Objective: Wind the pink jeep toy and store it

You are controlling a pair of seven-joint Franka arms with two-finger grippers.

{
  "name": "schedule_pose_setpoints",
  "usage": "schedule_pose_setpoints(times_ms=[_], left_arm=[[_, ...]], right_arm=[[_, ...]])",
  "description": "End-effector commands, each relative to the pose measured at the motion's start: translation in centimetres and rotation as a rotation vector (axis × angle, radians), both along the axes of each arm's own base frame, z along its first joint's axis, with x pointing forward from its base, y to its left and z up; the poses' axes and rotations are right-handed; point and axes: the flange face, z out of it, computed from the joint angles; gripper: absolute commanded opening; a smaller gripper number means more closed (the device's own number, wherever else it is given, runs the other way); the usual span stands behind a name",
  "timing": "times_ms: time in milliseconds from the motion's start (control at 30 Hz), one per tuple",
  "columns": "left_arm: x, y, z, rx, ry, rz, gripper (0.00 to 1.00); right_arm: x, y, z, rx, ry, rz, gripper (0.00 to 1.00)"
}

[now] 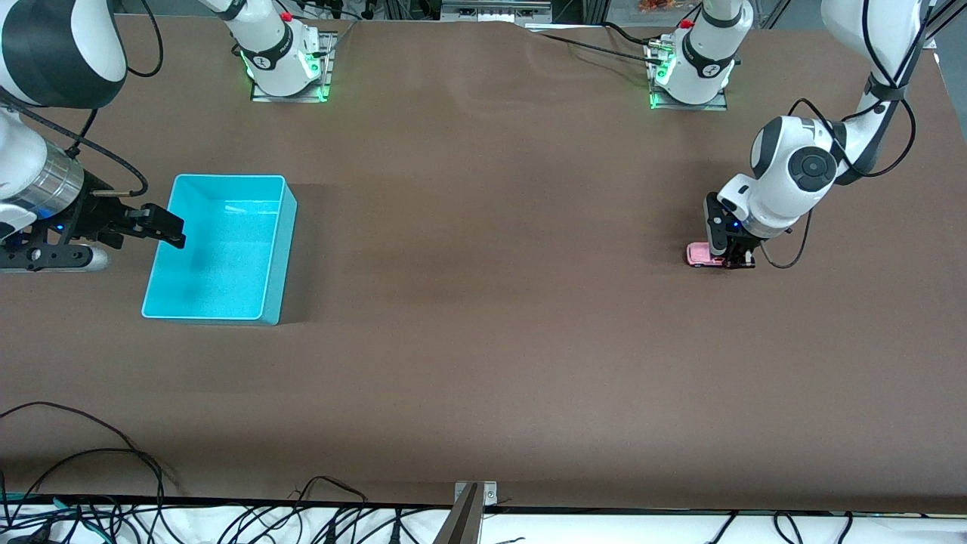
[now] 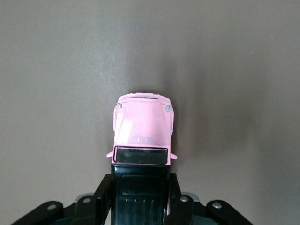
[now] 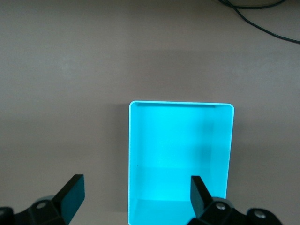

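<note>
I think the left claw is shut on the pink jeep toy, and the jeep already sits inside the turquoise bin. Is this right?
Not fully. The left claw is shut on the pink jeep toy, but the jeep sits on the brown table at the left arm's end, not in the turquoise bin, which is empty. The front view shows this.

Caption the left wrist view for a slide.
Left tool shut on the black-roofed rear of the pink jeep toy, which sits on the brown table.
</note>
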Motion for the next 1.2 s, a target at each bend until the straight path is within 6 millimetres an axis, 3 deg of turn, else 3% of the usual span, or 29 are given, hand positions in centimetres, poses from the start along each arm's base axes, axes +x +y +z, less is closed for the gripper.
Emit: schedule_pose_setpoints(times_ms=[0, 501, 701, 868, 1168], left_arm=[[0.2, -0.6, 0.6, -0.001, -0.005, -0.002, 0.0], [-1.1, -0.1, -4.4, -0.029, 0.086, 0.059, 0.0], [-1.2, 1.5, -4.9, -0.023, 0.081, 0.08, 0.0], [-1.5, 4.0, -5.3, -0.008, 0.088, 0.12, 0.0], [-1.6, 6.0, -5.3, 0.001, 0.083, 0.122, 0.0]], right_arm=[[0.0, -0.1, 0.3, -0.011, -0.004, -0.003, 1.0], [0.0, -0.1, 0.3, -0.011, -0.004, -0.003, 1.0], [0.0, -0.1, 0.3, -0.011, -0.004, -0.003, 1.0], [0.0, -0.1, 0.3, -0.011, -0.004, -0.003, 1.0], [0.0, -0.1, 0.3, -0.011, -0.004, -0.003, 1.0]])
